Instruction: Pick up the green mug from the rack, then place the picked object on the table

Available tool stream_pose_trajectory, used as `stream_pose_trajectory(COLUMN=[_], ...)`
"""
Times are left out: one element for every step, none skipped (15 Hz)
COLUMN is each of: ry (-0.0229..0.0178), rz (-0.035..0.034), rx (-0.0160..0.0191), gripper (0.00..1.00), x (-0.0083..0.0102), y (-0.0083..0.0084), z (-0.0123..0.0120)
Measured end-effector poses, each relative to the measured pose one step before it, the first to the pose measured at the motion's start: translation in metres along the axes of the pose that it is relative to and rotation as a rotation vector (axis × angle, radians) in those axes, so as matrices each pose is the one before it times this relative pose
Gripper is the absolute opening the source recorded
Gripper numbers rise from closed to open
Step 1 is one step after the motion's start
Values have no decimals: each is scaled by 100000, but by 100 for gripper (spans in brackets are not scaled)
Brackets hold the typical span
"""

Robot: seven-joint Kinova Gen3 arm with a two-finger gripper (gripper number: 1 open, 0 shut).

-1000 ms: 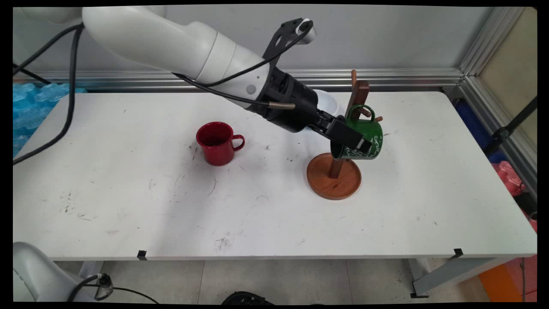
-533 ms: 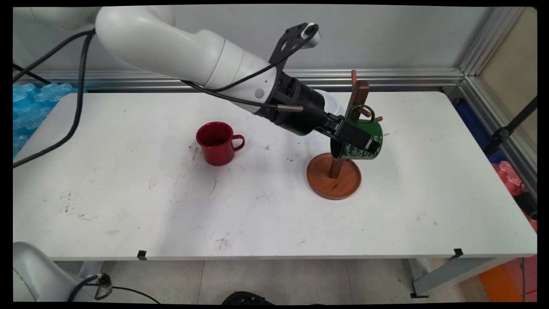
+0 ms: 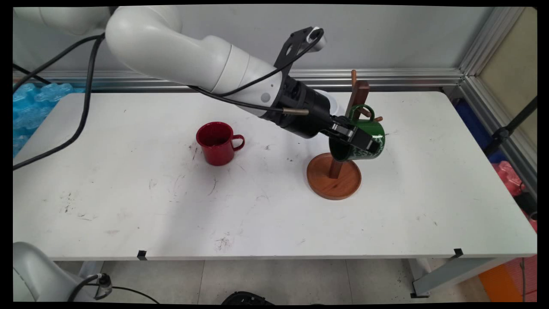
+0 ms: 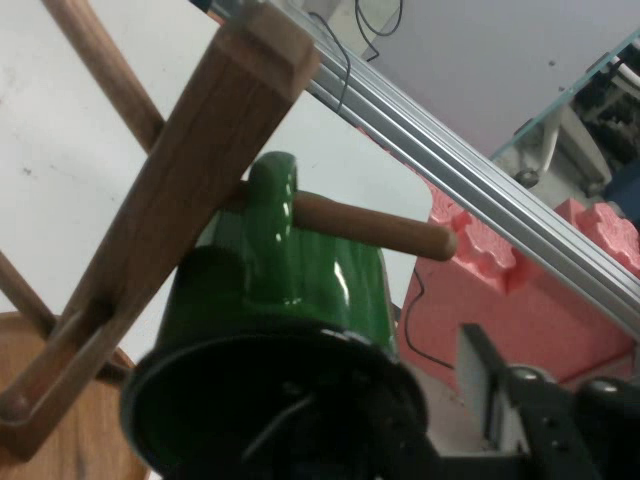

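Note:
A dark green mug [image 3: 374,134] with white patterning hangs by its handle on a peg [image 4: 370,226] of the wooden mug tree [image 3: 359,92], above the tree's round base [image 3: 334,182]. My gripper [image 3: 358,143] is at the mug's mouth, closed, and reaches in from the left. In the hand view the green mug [image 4: 300,290] fills the middle with its opening facing me. One black finger [image 4: 497,395] stands just outside its wall on the right with a small gap. The other finger is hidden.
A red mug [image 3: 216,143] stands upright to the left of the tree, handle to the right. A white bowl [image 3: 329,101] shows partly behind the wrist. Blue foam [image 3: 30,103] lies off the table's left end, pink foam [image 4: 520,290] beyond the right end.
The arm has pushed right and slightly down, bringing the gripper from beside the green mug up to its mouth. The mug still hangs on its peg, tilted a little more.

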Motion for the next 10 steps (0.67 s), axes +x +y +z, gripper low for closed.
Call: stream_pose_trajectory(ry=[27,54,44,54,85,113,43,106,-24,-23], rz=[158,142,133,124,156,178,207,160,146,127], rx=[-43,7,41,30,19,50,-85,-42,-40,-7], gripper=[0,0,0,0,0,0,0,0,0,0], x=[-43,-27,-31,-14,-9,-20,15,-8,-41,-67], y=[-17,-12,-25,-14,-6,-6,12,3,19,13], z=[81,47,48,38,13,-27,4,-63,-69,-124])
